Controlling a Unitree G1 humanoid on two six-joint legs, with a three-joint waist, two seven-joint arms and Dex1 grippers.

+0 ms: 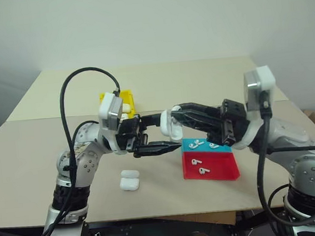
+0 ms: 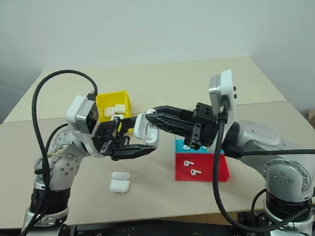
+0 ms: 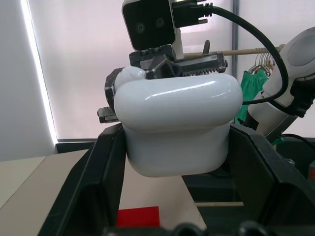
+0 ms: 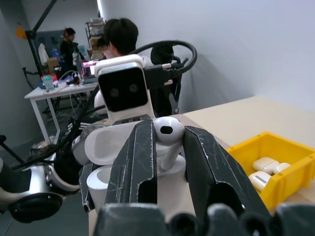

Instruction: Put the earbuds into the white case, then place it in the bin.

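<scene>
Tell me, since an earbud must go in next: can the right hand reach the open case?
Probably yes. The right hand pinches an earbud just above the open white case held in the left hand; nothing lies between.

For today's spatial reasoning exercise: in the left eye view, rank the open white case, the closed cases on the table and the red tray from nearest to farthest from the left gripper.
1. Open white case, held in the left gripper.
2. Red tray, on the table below it.
3. Closed cases, toward the robot's left, slightly farther.

Red tray (image 1: 218, 170) beside teal tray (image 1: 193, 144) on table (image 1: 35, 180); people (image 4: 118, 34) at desk (image 4: 49, 93).
</scene>
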